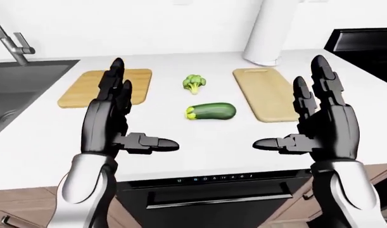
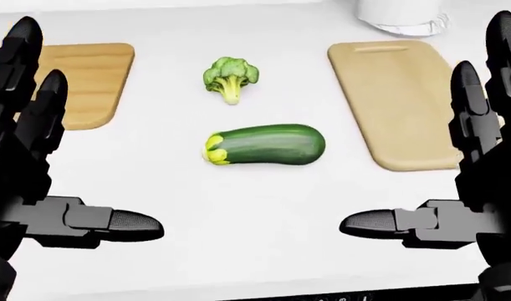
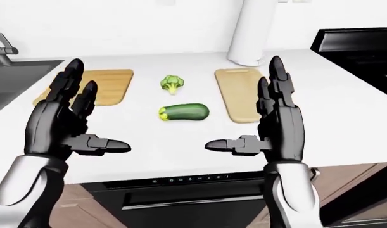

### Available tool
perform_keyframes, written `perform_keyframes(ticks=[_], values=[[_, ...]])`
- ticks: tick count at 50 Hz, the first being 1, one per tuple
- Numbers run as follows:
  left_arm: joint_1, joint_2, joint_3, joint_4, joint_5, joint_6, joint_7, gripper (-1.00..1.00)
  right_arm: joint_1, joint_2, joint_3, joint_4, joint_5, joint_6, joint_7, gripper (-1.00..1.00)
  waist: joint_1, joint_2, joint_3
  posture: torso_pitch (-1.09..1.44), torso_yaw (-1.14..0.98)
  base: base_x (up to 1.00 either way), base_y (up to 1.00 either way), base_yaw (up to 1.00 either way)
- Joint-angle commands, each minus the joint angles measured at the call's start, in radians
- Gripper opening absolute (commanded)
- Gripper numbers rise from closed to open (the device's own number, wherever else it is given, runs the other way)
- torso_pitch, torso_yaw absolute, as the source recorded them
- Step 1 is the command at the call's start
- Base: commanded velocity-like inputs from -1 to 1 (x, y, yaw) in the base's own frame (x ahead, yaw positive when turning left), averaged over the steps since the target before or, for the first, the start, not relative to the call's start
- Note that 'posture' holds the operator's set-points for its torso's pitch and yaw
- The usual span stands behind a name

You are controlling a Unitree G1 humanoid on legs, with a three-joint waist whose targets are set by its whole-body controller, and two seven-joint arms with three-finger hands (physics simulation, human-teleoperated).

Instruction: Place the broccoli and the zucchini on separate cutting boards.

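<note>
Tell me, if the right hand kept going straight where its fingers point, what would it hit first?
Probably the pale wooden cutting board; the open right hand hovers in line with it, though height is unclear.

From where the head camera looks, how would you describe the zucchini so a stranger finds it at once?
On the white counter, look between the two wooden cutting boards, darker and paler. The zucchini lies on its side below the broccoli. It is long, smooth and dark green with a yellow end, not bushy.

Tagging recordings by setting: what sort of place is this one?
A simulated home kitchen, most likely: a white counter with a sink and faucet at left, a built-in appliance with a control panel below, and two wooden cutting boards.
</note>
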Motion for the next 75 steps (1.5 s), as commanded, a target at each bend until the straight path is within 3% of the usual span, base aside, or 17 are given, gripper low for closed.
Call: perform_keyframes(ticks=[1, 11, 15, 16, 18, 21, 24, 26, 29, 30, 33, 34, 37, 41, 51, 56, 75], values=[[-0.016, 0.007, 0.010, -0.013, 0.003, -0.035, 0.003, 1.00, -0.021, -0.001, 0.005, -0.030, -0.001, -0.033, 0.007, 1.00, 0.002, 0.008, -0.010, 0.00, 0.00, 0.47, 0.00, 0.00], [-0.026, 0.013, 0.018, -0.038, -0.009, -0.003, 0.008, 1.00, -0.022, 0.006, 0.005, -0.044, -0.009, -0.024, 0.013, 1.00, 0.025, -0.041, -0.023, 0.00, 0.00, 0.46, 0.00, 0.00], [-0.031, 0.018, 0.025, -0.058, -0.016, 0.016, 0.010, 1.00, -0.029, 0.004, -0.001, -0.065, 0.003, -0.011, 0.012, 1.00, 0.027, -0.137, -0.057, 0.00, 0.00, 0.15, 0.00, 0.00], [-0.032, 0.019, 0.029, -0.063, -0.019, 0.022, 0.010, 1.00, -0.030, 0.002, -0.002, -0.071, 0.006, -0.005, 0.012, 1.00, 0.030, -0.108, -0.037, 0.00, 0.00, 0.00, 0.00, 0.00], [-0.032, 0.022, 0.038, -0.076, -0.026, 0.032, 0.009, 1.00, -0.040, -0.004, -0.002, -0.085, 0.012, 0.012, 0.013, 1.00, 0.025, -0.135, -0.014, 0.00, 0.00, 0.00, 0.00, 0.00], [-0.037, 0.028, 0.058, -0.100, -0.041, 0.058, 0.009, 1.00, -0.050, -0.010, -0.001, -0.101, 0.013, 0.031, 0.014, 1.00, 0.021, -0.116, -0.006, 0.00, 0.00, 0.00, 0.00, 0.00], [-0.040, 0.038, 0.080, -0.113, -0.058, 0.071, 0.009, 1.00, -0.060, -0.014, 0.006, -0.119, 0.011, 0.055, 0.018, 1.00, 0.011, -0.095, -0.040, 0.00, 0.00, 0.00, 0.11, 0.00], [-0.045, 0.044, 0.095, -0.129, -0.072, 0.087, 0.012, 1.00, -0.065, -0.013, 0.007, -0.124, 0.015, 0.062, 0.021, 1.00, 0.028, -0.117, -0.060, 0.00, 0.00, 0.00, 0.18, 0.31], [-0.049, 0.052, 0.104, -0.135, -0.084, 0.096, 0.016, 1.00, -0.072, -0.014, 0.011, -0.128, 0.012, 0.071, 0.021, 1.00, -0.018, -0.045, -0.045, 0.00, 0.00, 0.00, 0.27, 0.60], [-0.049, 0.054, 0.105, -0.135, -0.087, 0.096, 0.018, 1.00, -0.074, -0.014, 0.009, -0.127, 0.013, 0.071, 0.021, 1.00, 0.016, -0.103, -0.036, 0.00, 0.00, 0.00, 0.15, 0.00], [-0.053, 0.059, 0.107, -0.135, -0.094, 0.102, 0.022, 1.00, -0.081, -0.017, 0.009, -0.131, 0.012, 0.082, 0.021, 1.00, -0.012, -0.010, -0.057, 0.00, 0.00, 0.00, 0.00, 0.00], [-0.056, 0.061, 0.108, -0.137, -0.097, 0.105, 0.024, 1.00, -0.086, -0.019, 0.009, -0.137, 0.012, 0.093, 0.018, 1.00, -0.011, -0.045, -0.033, 0.00, 0.00, 0.00, 0.00, 0.00], [-0.059, 0.065, 0.107, -0.146, -0.103, 0.118, 0.029, 1.00, -0.090, -0.025, -0.002, -0.145, 0.016, 0.106, 0.023, 1.00, -0.003, -0.047, -0.025, 0.00, 0.00, 0.00, 0.00, 0.00], [-0.048, 0.065, 0.107, -0.146, -0.106, 0.109, 0.029, 1.00, -0.107, -0.048, 0.007, -0.154, -0.002, 0.143, 0.040, 1.00, 0.009, -0.101, -0.026, 0.00, 0.00, 0.00, 0.00, 0.00], [-0.028, 0.062, 0.099, -0.149, -0.103, 0.098, 0.026, 1.00, -0.164, -0.131, 0.079, -0.170, -0.221, 0.298, 0.188, 1.00, 0.010, -0.071, -0.035, 0.00, 0.00, 0.00, 0.00, 0.00], [-0.034, 0.061, 0.097, -0.149, -0.100, 0.103, 0.026, 1.00, -0.169, -0.163, 0.190, -0.157, -0.418, 0.332, 0.315, 1.00, 0.009, -0.070, -0.036, 0.00, 0.00, 0.00, 0.00, 0.00], [-0.047, 0.084, 0.103, -0.150, -0.144, 0.104, 0.061, 1.00, -0.186, 0.044, 0.293, 0.049, -0.862, 0.120, 0.590, 1.00, 0.002, -0.051, -0.044, 0.00, 0.00, 0.00, 0.00, 0.00]])
